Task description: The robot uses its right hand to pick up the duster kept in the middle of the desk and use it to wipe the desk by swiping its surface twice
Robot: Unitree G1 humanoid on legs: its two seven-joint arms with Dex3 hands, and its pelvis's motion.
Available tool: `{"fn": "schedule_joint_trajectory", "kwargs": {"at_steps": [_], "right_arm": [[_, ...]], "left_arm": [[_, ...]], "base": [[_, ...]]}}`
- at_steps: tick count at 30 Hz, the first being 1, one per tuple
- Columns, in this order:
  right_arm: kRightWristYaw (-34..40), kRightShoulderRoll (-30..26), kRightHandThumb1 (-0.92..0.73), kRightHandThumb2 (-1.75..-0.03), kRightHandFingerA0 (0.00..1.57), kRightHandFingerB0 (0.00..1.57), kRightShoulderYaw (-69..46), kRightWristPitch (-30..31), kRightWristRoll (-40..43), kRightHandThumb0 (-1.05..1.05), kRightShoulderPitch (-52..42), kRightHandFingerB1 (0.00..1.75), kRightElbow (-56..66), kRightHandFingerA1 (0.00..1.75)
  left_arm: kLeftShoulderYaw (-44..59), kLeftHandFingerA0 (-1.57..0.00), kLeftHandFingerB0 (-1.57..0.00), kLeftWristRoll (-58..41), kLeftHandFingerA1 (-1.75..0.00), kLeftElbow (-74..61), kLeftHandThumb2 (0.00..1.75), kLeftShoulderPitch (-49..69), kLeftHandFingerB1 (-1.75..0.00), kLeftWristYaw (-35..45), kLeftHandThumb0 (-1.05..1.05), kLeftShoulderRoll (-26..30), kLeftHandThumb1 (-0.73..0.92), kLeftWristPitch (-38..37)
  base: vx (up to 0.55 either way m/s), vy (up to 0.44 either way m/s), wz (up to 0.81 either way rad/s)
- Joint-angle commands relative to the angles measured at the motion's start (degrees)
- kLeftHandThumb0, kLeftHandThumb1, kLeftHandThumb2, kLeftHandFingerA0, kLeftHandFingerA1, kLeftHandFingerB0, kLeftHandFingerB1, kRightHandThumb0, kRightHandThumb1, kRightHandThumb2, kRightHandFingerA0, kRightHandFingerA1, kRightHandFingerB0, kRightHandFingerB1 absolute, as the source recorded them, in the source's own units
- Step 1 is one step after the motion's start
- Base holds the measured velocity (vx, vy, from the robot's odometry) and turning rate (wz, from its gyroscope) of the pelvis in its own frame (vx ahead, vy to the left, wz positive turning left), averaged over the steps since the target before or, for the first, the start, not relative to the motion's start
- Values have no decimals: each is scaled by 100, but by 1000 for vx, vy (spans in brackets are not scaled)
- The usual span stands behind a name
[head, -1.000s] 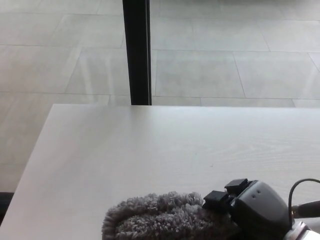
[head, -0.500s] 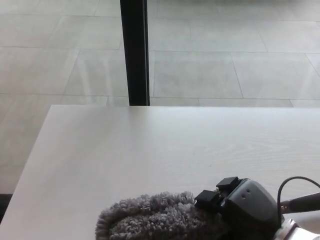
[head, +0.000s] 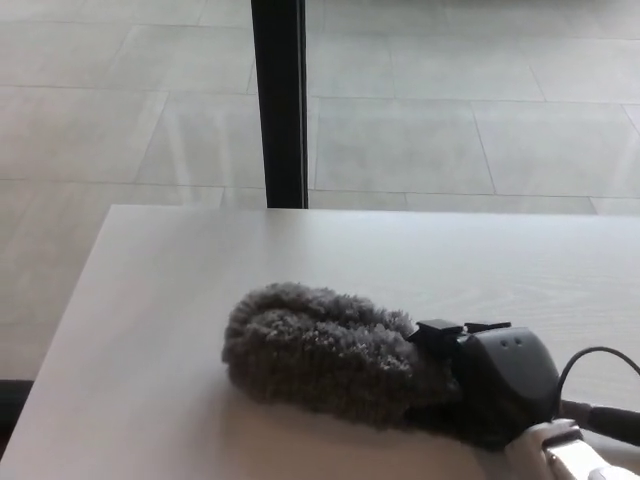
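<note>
A fluffy grey duster lies on the white desk, its head pointing to the left. My right hand comes in from the lower right and is shut on the duster's right end, where the handle is hidden under the black fingers. The duster's fluff rests on the desk surface near the middle of the picture. My left hand does not show.
The desk's far edge runs across the picture and its left edge slants down to the lower left. Behind the desk stands a black vertical post before a tiled floor. A black cable loops by my right wrist.
My right hand has pushed the duster away from me across the desk, from the near edge toward the middle. The camera has shifted slightly.
</note>
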State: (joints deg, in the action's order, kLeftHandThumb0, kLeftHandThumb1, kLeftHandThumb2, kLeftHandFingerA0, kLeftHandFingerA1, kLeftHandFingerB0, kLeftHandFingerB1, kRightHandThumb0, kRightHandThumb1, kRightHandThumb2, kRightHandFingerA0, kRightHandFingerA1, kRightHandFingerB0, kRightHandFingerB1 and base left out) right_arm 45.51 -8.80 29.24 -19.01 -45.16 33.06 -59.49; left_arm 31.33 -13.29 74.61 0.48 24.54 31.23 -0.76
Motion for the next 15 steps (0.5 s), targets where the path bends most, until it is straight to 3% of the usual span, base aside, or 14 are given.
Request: {"fn": "schedule_joint_trajectory", "kwargs": {"at_steps": [1, 4, 9, 12, 15], "right_arm": [[-683, -217, -57, -57, 95, 80, -1187, 1142, 1183, -25, -137, 61, -640, 153], [-797, -641, -50, -58, 91, 81, -1433, 1271, 1109, -25, -127, 61, -691, 159], [-1126, -1318, -52, -58, 94, 82, -1509, 1202, 951, -26, -141, 59, -905, 144], [-970, -1673, -49, -57, 93, 85, -1608, 1345, 942, -27, -292, 57, -1021, 151], [-1359, -1881, -55, -58, 81, 82, -1848, 1863, 1182, -29, -394, 55, -1163, 158]], "left_arm": [[102, -43, -42, -244, -53, -81, 66, 83, -42, 250, -45, -3, 90, 94], [102, -43, -41, -244, -52, -65, 66, 120, -42, 287, -46, -3, 90, 69], [163, -44, -42, -296, -53, -95, 67, 138, -42, 287, -47, 37, 92, 97], [138, -44, -42, -287, -53, -120, 68, 181, -42, 332, -46, 56, 92, 77], [115, -41, -38, -273, -52, -111, 67, 209, -41, 371, -44, 67, 90, 79]], "base": [[0, 0, 0], [0, 0, 0], [0, 0, 0], [0, 0, 0], [0, 0, 0]]}}
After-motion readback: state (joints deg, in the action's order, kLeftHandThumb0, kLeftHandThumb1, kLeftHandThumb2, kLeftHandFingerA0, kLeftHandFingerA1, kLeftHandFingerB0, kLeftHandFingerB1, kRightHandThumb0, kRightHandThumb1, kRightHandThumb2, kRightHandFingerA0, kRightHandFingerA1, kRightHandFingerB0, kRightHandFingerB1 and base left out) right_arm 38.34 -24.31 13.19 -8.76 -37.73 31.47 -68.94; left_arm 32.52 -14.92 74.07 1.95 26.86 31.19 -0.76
